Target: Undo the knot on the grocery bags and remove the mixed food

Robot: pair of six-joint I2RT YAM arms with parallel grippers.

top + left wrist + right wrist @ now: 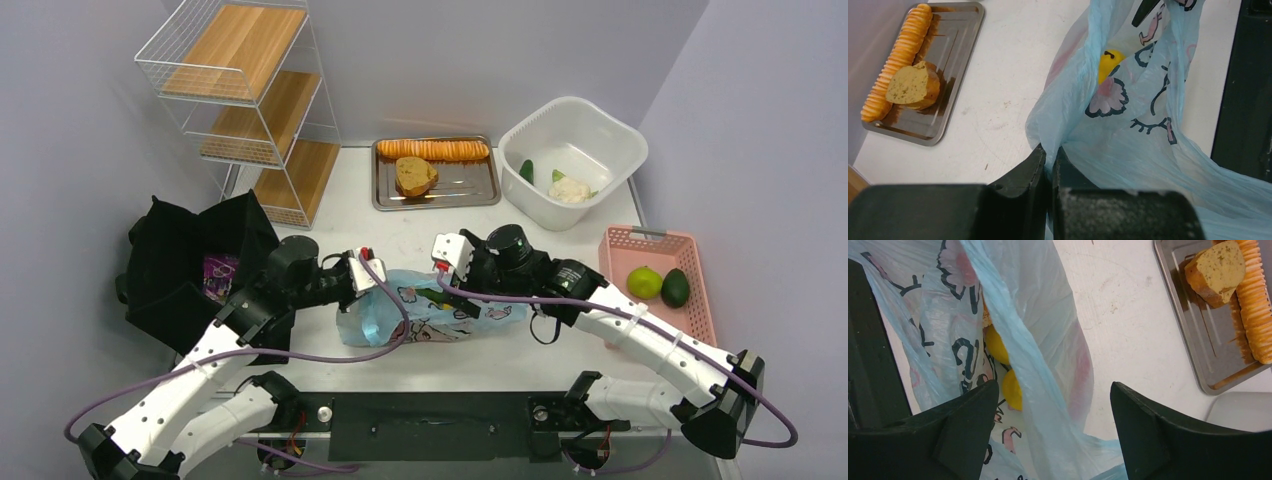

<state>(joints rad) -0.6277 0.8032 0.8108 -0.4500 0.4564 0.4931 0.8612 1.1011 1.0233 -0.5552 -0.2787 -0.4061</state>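
At table centre, I see the thin pale blue plastic bag with pink cartoon print lying slumped on its side between both arms. My left gripper is clenched on a fold of the bag's film. My right gripper stands released, jaws wide, straddling a ridge of the bag. Two yellow lemons show among the bag's folds. The boxy black tote sits at the table's left edge, with a purple snack packet inside.
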